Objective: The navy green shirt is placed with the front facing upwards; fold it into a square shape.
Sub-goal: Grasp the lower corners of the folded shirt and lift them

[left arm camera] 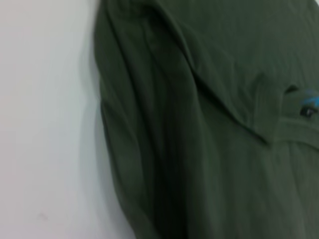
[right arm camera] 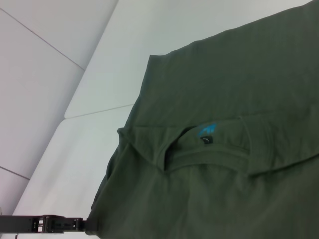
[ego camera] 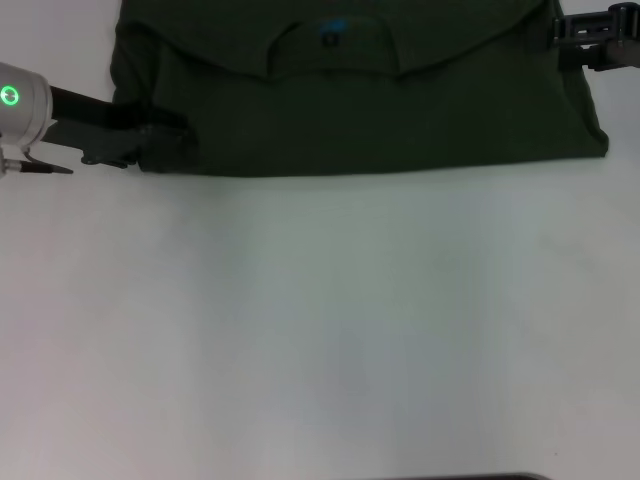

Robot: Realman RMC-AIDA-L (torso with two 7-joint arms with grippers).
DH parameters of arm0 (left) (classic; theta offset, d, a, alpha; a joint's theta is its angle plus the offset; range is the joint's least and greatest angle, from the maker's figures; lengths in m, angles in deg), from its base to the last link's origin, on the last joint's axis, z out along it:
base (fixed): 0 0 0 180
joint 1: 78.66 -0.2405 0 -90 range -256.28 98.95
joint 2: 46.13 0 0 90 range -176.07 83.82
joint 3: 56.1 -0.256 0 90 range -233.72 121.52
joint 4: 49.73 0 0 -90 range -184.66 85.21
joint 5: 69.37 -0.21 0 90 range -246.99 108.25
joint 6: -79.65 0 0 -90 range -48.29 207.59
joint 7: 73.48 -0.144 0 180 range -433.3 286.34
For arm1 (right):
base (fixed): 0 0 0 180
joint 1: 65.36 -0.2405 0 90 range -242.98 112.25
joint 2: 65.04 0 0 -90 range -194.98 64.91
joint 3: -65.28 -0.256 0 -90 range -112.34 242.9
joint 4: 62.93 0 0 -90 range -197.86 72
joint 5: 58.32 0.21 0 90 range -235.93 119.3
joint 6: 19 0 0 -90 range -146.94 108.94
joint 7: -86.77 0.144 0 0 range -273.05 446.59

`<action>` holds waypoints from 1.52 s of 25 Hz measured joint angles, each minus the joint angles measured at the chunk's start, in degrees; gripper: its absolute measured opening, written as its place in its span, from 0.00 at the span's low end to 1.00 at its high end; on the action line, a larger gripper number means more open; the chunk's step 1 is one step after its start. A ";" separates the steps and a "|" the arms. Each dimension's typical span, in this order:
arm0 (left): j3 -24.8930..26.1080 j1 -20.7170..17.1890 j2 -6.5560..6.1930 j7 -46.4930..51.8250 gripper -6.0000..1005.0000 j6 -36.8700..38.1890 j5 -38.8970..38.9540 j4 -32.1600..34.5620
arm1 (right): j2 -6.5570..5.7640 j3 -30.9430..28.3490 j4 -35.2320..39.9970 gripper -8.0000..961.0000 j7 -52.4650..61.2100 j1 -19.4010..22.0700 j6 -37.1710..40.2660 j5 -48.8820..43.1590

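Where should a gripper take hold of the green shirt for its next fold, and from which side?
Probably the near corners of the green shirt. It lies flat in a wide band, collar folded in, near edge straight. Each gripper comes in from its own side: the left gripper is already at the left corner, the right gripper at the far right edge.

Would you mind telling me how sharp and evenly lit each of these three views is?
Head view: fairly sharp; the dark green shirt reads nearly black, the table pale and even, and the left pincer merges with the fabric. Left wrist view: soft all over, with a soft shadow along the shirt's edge. Right wrist view: sharpest, the blue neck label distinct.
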 joint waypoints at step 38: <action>-1.42 0.81 -0.43 0.84 0.05 0.77 -1.39 -0.87 | -0.07 1.44 -2.88 0.96 4.57 -3.02 -9.64 -23.91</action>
